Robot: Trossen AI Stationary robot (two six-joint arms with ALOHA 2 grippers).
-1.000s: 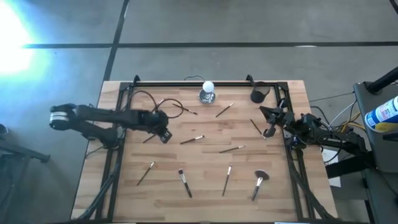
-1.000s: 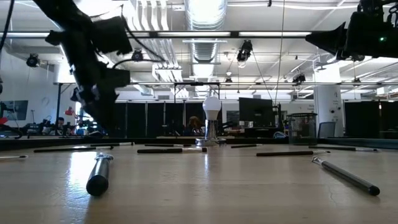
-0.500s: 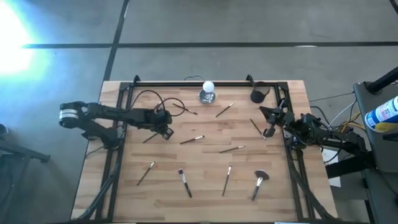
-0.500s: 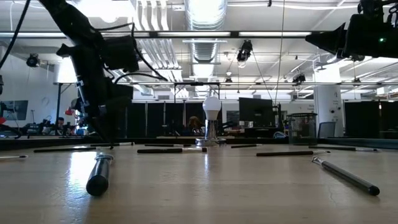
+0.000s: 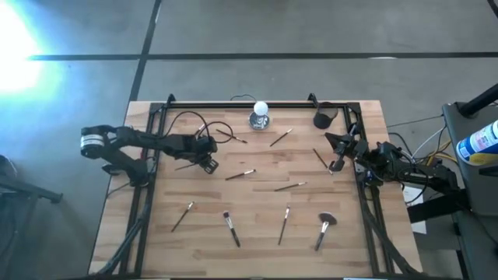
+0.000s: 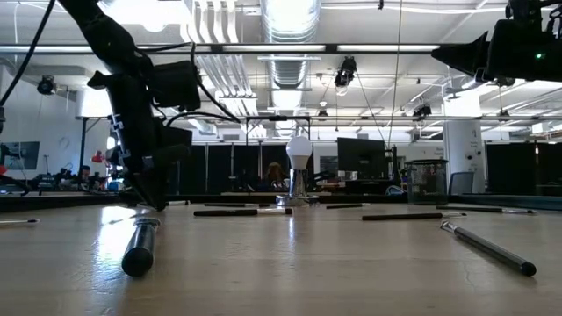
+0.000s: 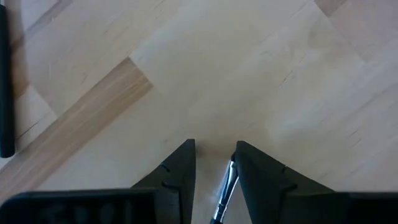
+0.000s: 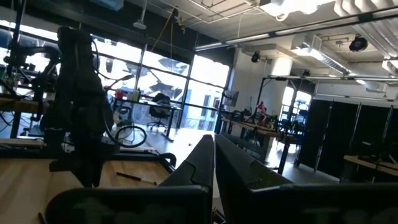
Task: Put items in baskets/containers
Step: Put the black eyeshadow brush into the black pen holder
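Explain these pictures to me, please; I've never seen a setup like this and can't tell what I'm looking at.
Two dark robot arms work at a wooden table. One picture looks down from above, one level across the tabletop, and two come from cameras on the wrists. Slim makeup brushes lie scattered, among them a fan-headed brush, and a black cup stands at the far edge. The left claw is down at the table, open around a brush. The right claw waits shut, holding nothing, at the table's right side.
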